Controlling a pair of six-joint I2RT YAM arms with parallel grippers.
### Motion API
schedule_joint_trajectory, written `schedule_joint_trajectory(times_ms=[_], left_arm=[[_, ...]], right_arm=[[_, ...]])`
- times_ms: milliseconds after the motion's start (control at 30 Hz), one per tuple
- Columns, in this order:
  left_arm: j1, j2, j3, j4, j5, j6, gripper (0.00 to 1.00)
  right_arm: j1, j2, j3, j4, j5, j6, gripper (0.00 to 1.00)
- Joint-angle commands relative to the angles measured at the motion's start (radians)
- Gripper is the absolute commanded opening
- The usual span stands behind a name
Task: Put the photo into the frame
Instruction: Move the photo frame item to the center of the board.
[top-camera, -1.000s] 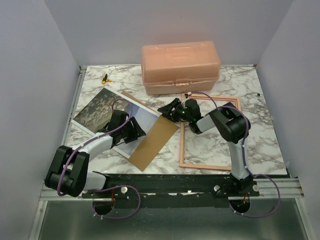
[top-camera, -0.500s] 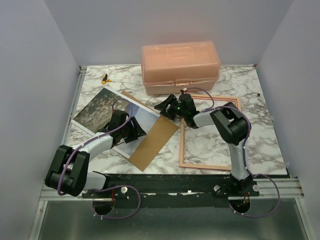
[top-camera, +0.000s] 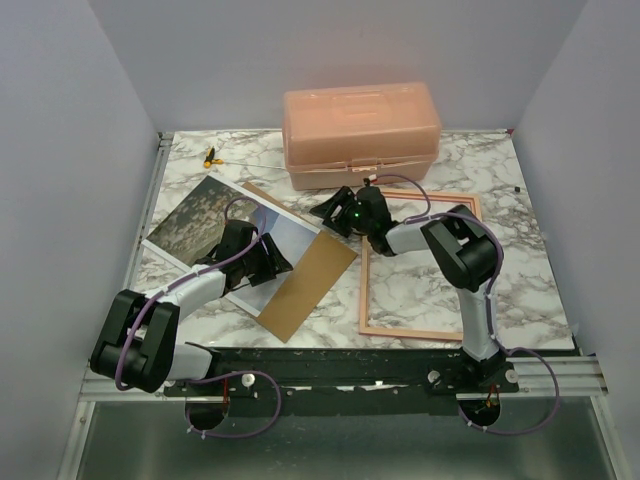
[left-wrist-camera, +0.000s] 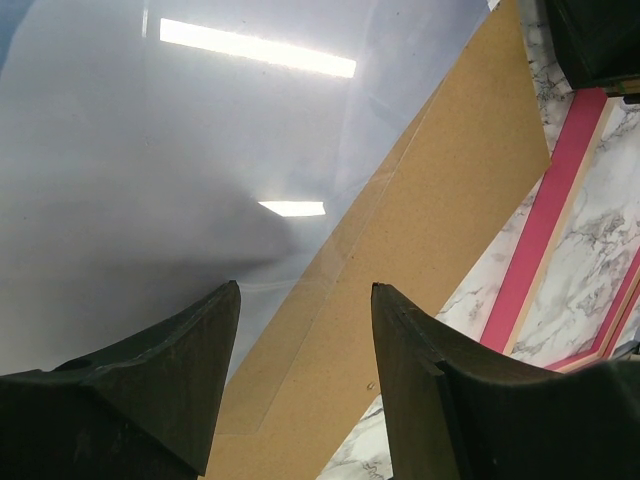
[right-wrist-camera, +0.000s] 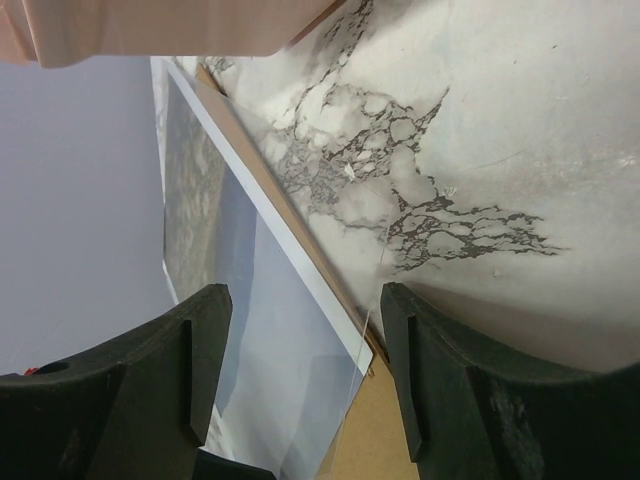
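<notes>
The photo lies face up at the table's left, its right part over a brown backing board. The frame, with its thin pinkish border, lies flat at the right with marble showing through it. My left gripper hangs open just over the photo's near right edge; in its wrist view the gripper has glossy print and board below and nothing between the fingers. My right gripper is open at the photo's far right corner. In the right wrist view that corner lies between the fingers of the gripper.
A salmon-pink lidded box stands at the back, close behind the right gripper. A small yellow and black object lies at the back left. A thin clear sheet edge shows over the board. The frame's red border runs beside the board.
The right gripper has moved only a little, staying near the photo's corner, and its jaws have spread wider. The left arm has stayed still.
</notes>
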Motion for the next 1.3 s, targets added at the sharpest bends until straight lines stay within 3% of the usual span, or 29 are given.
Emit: schedule_joint_trajectory(times_ms=[0,400,933,1000,1167,1267], left_arm=[[-0.008,0.04,-0.035,-0.087,-0.003,0.028,0.57],[-0.026,0.051,-0.024,-0.064,0.02,0.034,0.57],[-0.045,0.1,-0.017,-0.043,0.036,0.038,0.57],[-0.049,0.103,-0.014,-0.041,0.036,0.038,0.57],[-0.058,0.078,-0.014,-0.04,0.034,0.043,0.59],[-0.064,0.031,-0.016,-0.039,0.034,0.05,0.64]], right_arm=[[-0.029,0.039,-0.029,-0.191,0.103,-0.051,0.7],[-0.033,0.178,0.03,-0.018,-0.142,0.007,0.7],[-0.027,0.231,-0.016,0.231,-0.275,0.101,0.61],[-0.024,0.237,-0.023,0.248,-0.273,0.114,0.56],[-0.021,0.238,-0.034,0.266,-0.261,0.129,0.17],[-0.022,0.22,-0.05,0.271,-0.246,0.126,0.02]])
